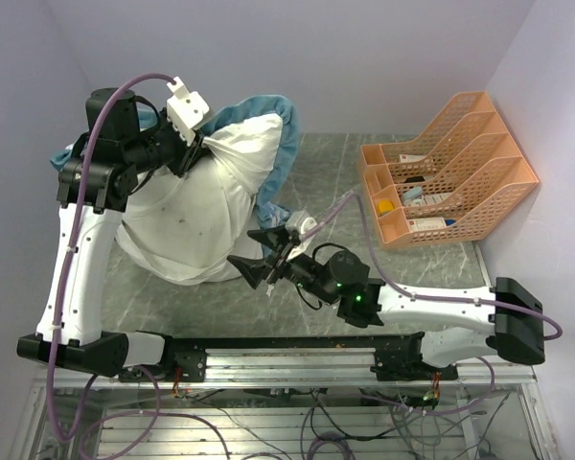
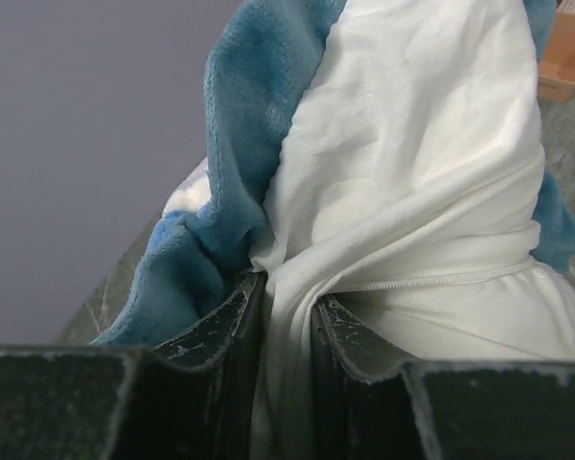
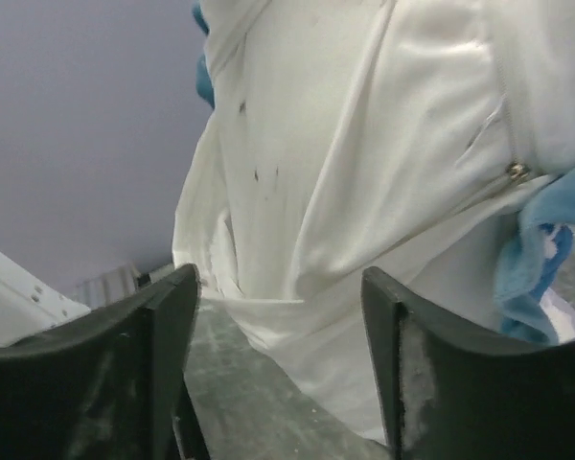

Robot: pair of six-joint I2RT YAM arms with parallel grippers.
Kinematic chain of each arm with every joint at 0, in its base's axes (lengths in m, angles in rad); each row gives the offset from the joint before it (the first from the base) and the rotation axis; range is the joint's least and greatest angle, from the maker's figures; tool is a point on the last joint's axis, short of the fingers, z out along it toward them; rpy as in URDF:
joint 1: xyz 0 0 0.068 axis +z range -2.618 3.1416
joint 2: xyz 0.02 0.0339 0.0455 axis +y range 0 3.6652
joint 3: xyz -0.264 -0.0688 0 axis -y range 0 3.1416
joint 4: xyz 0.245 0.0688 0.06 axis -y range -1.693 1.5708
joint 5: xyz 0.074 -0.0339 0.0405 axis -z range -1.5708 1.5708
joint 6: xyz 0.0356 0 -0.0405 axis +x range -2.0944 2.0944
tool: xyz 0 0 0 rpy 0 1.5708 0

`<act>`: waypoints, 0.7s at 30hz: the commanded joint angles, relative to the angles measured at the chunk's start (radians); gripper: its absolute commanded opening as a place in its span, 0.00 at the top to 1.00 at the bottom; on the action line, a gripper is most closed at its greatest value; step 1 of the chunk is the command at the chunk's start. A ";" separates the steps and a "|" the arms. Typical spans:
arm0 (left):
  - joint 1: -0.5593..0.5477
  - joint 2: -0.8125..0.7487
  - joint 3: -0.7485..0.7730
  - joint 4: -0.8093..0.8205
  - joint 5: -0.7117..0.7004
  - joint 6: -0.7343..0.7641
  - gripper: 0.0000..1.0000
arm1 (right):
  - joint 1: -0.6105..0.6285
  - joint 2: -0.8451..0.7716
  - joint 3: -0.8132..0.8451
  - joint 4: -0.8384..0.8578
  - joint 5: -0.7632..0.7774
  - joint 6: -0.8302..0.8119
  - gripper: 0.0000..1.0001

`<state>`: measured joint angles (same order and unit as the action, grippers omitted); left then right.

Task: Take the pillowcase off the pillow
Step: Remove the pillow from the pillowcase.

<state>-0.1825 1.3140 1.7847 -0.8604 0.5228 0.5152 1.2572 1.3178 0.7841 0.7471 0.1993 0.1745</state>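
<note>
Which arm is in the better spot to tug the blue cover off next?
Probably left. The left gripper is pinched on bunched white fabric right beside the pillowcase at the pillow's far end. The right gripper is open and empty by the near edge.

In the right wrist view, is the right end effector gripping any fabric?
No, the right end effector is open, its fingers apart with nothing clamped between them, and the pillow lies ahead.

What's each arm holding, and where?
Left gripper: jaws pinch a bunched white fold beside the pillowcase's blue ruffle; pillow or lining, cannot tell. Right gripper: open, holding nothing.
</note>
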 commanded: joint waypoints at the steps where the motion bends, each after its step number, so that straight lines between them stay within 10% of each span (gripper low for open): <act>1: 0.008 -0.007 0.036 -0.110 0.007 -0.059 0.68 | 0.027 -0.075 0.073 -0.037 0.089 -0.093 0.23; 21: -0.017 -0.057 0.004 -0.141 0.030 -0.086 0.78 | 0.025 0.221 0.509 -0.332 -0.021 -0.445 0.09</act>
<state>-0.1932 1.2655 1.8046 -0.9424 0.5549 0.4599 1.3045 1.5196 1.2327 0.5098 0.2539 -0.1604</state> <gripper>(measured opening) 0.237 0.901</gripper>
